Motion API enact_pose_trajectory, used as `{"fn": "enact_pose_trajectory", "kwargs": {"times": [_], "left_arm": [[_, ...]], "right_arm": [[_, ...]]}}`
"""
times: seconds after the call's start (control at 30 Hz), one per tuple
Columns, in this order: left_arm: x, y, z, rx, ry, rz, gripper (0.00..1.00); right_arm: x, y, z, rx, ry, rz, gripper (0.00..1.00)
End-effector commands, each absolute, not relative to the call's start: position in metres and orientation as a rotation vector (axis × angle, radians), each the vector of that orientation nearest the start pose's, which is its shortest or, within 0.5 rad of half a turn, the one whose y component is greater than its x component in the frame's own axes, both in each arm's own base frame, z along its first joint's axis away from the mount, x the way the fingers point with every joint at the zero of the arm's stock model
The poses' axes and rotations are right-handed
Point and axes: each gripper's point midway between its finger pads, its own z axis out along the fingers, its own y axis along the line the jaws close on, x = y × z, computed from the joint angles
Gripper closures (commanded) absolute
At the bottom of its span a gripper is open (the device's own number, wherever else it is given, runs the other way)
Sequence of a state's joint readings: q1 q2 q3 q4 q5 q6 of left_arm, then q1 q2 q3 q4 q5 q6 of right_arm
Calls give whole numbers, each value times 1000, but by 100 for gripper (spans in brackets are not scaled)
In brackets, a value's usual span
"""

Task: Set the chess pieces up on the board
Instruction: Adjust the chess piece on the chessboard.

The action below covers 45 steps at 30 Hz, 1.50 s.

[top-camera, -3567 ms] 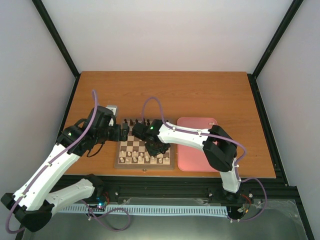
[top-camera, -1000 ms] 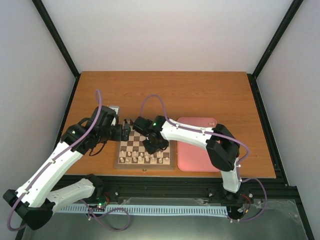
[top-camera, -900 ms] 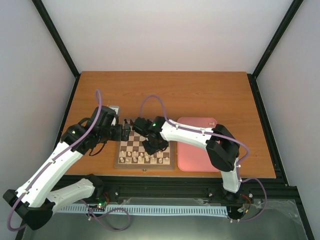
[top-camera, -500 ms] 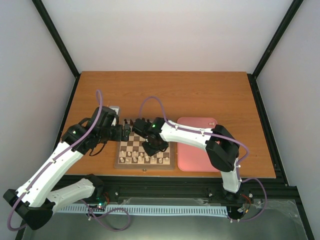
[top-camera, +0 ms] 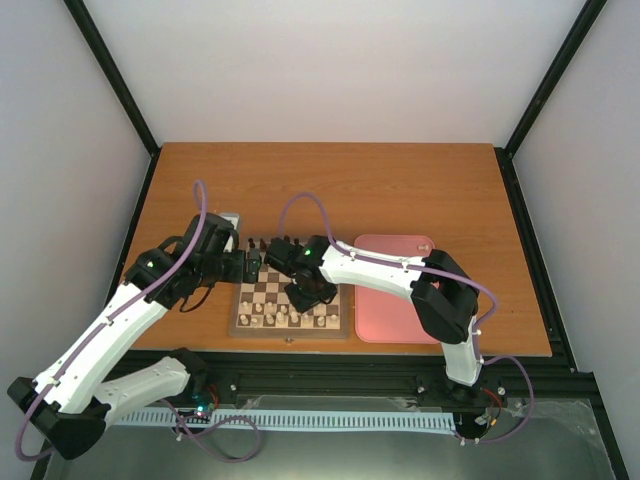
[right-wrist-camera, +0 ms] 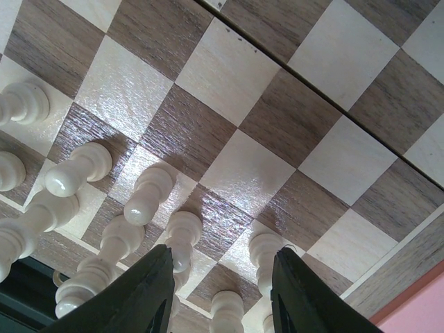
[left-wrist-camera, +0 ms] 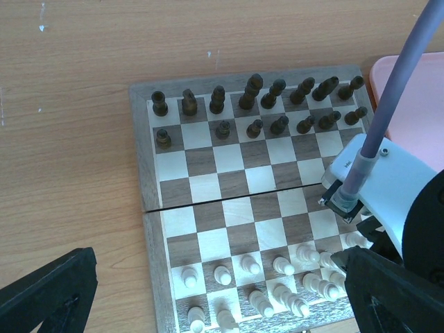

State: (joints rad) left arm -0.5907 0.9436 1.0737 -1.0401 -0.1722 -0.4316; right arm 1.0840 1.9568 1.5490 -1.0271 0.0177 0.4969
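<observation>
The board point(top-camera: 266, 291) lies near the table's front edge. Cream-white chess pieces point(top-camera: 283, 319) stand on its two near rows, and the left wrist view shows the same pieces point(left-wrist-camera: 284, 265) there. My right gripper point(top-camera: 306, 296) hovers low over the board's near right part. In the right wrist view the right gripper point(right-wrist-camera: 222, 291) is open, its black fingers point(right-wrist-camera: 149, 291) astride white pieces point(right-wrist-camera: 182, 237) without closing on any. My left gripper point(top-camera: 252, 266) hangs at the board's far left corner. Seen from the wrist, the left gripper point(left-wrist-camera: 222, 305) is wide open above the board point(left-wrist-camera: 236, 208) and holds nothing.
Dark brown chessmen point(left-wrist-camera: 277, 104) fill the board's two far rows. A pink tray point(top-camera: 395, 290) lies right of the board with a narrow gap between them; its edge point(right-wrist-camera: 416, 305) shows in the right wrist view. A small grey box point(top-camera: 225, 217) sits behind the left arm.
The right arm's wrist has shifted slightly over the board. The left arm has stayed almost still. No piece has visibly moved.
</observation>
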Motion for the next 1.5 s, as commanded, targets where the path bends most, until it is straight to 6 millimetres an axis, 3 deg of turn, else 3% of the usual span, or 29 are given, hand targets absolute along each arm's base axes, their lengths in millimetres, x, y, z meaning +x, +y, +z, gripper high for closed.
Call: {"fn": "enact_pose_trajectory", "kwargs": {"times": [0.0, 0.27, 0.47, 0.73, 1.47], "left_arm": [[228, -115, 231, 106, 2455, -238, 0], [228, -115, 230, 104, 2455, -236, 0], [229, -115, 229, 103, 2457, -233, 0], [230, -116, 229, 106, 2458, -235, 0], [231, -118, 231, 115, 2462, -239, 0]], "right_arm": [[191, 351, 73, -877, 2882, 95, 60], [195, 349, 73, -864, 2873, 67, 60], [191, 355, 81, -872, 2860, 138, 60], [181, 357, 77, -892, 2877, 155, 60], [193, 344, 73, -843, 2854, 15, 58]]}}
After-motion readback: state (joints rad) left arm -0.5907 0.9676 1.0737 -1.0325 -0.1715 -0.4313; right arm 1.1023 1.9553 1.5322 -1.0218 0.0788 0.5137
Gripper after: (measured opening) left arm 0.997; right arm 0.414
